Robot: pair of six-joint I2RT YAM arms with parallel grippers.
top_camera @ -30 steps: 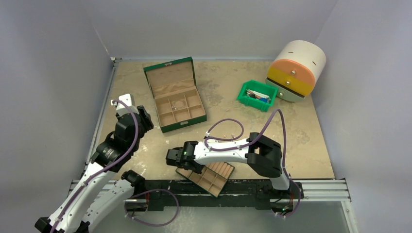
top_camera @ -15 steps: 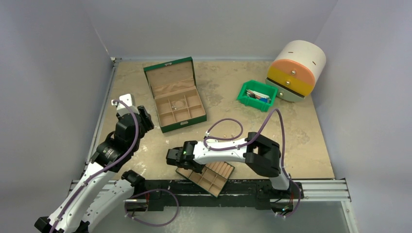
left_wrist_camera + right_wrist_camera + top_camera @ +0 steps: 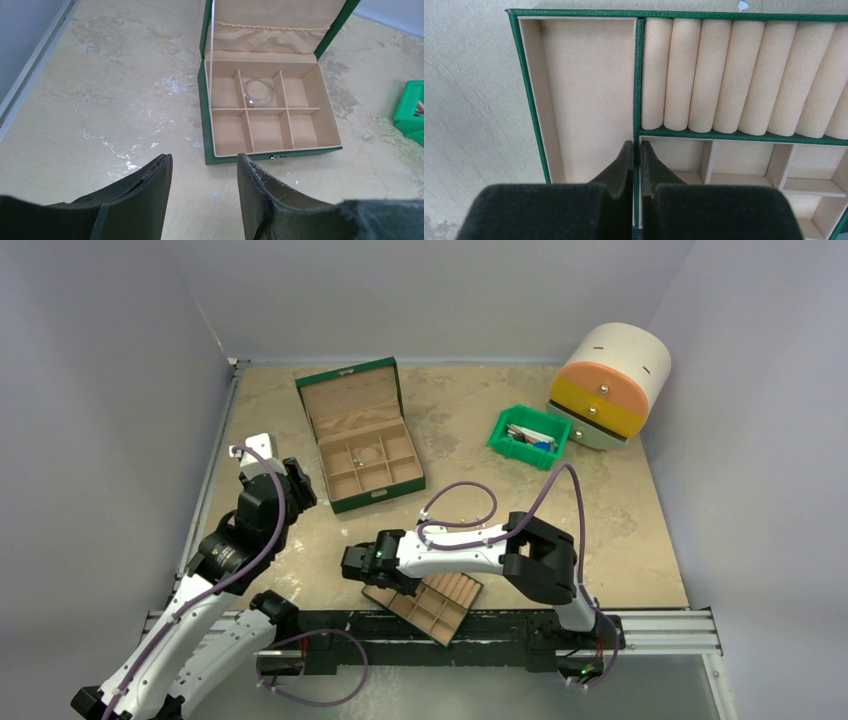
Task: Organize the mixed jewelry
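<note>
A thin silvery bangle [image 3: 259, 92] of the mixed jewelry lies in the back middle compartment of the open green box [image 3: 272, 157]; from above the bangle [image 3: 370, 453] shows as a faint loop. My left gripper [image 3: 202, 157] hovers open and empty over bare table, short of the box front. My right gripper [image 3: 636, 145] is shut on the green divider wall [image 3: 638, 75] of a tan tray insert [image 3: 435, 605] at the near table edge. That wall stands between a large bare compartment [image 3: 589, 90] and a row of ring rolls [image 3: 734, 75]. No jewelry shows in the tray.
A green plastic bin [image 3: 529, 436] with small items stands at the back right. Beside it, against the right wall, is a round white, orange and yellow drawer unit [image 3: 608, 385]. The right arm's purple cable [image 3: 465, 510] loops above the table's middle.
My right gripper's jaws have closed onto the tray's divider wall, with the arm shifting slightly. The left arm and the box have not moved.
</note>
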